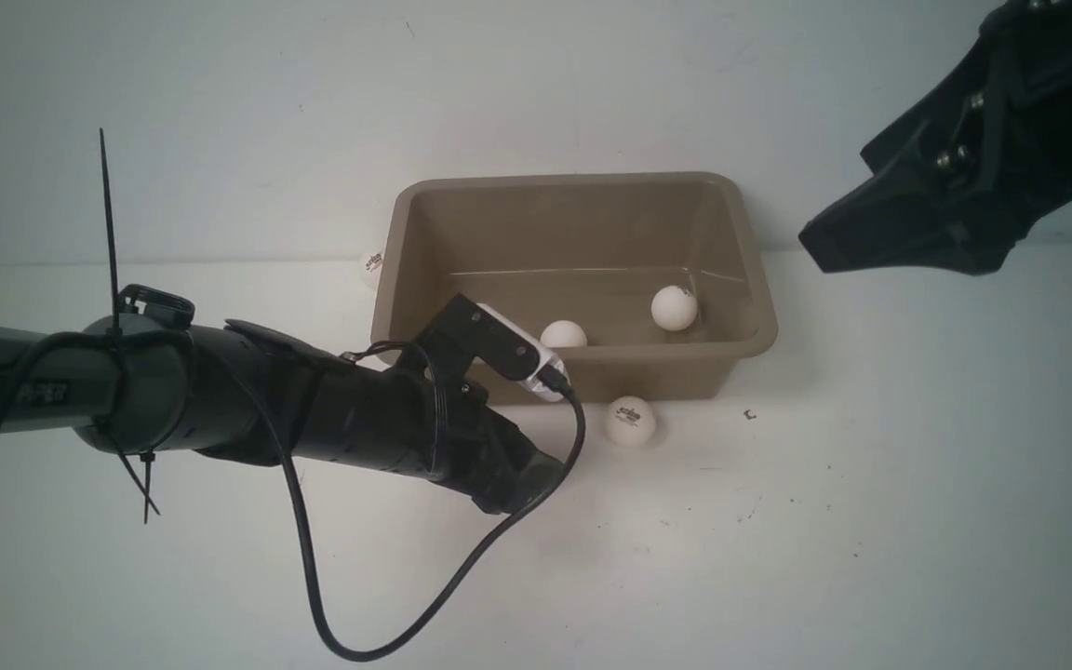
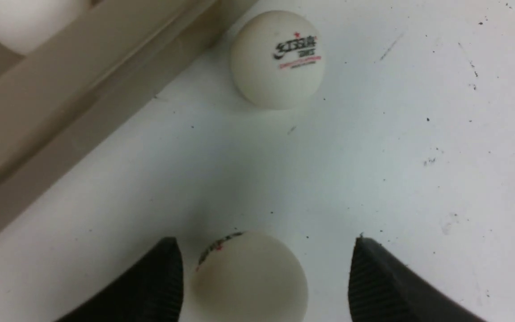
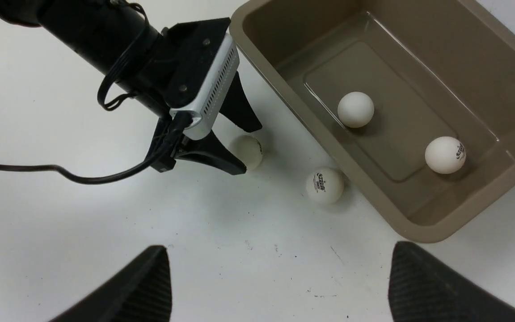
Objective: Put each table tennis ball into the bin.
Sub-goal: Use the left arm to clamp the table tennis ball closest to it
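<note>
**Stock at this moment: two balls binned, three on the worktop**

Left arm (image 1: 247,400): enters at the left edge of the front view and reaches to centre. I have it low over the worktop (image 1: 871,521).

Outlying ball (image 1: 370,267): left of centre, on the worktop just beside the bin's left wall. Untouched.

Left pincer (image 3: 249,149): in sight beside its own camera housing in the front view. The wrist views show its jaws spread, one either side of the straddled ball (image 2: 248,279). One finger looks to be touching it or nearly so, and the other stands clear. Nothing is pinched. This ball sits on the worktop near the bin's front wall.

Bin (image 1: 573,180): centre of the front view, upright and open. It holds two, lying apart from each other: the inner left ball (image 1: 563,334) by the near wall and the inner right ball (image 1: 674,308) toward the right end.

Front ball (image 1: 630,420): lower centre, on the worktop just beside the bin's front wall, logo up.

Right pincer (image 3: 280,250): upper right of the front view, raised well clear of everything, jaws spread and empty.

Step in hand, as I read it: the grasp on the straddled ball. The next move calls for closing gently and squarely across its middle, since a light sphere may squirt out of a lopsided squeeze. After that comes a lift over the flared rim and a release inside. The front ball lies close by, so I would keep the fingers from nudging it.
</note>
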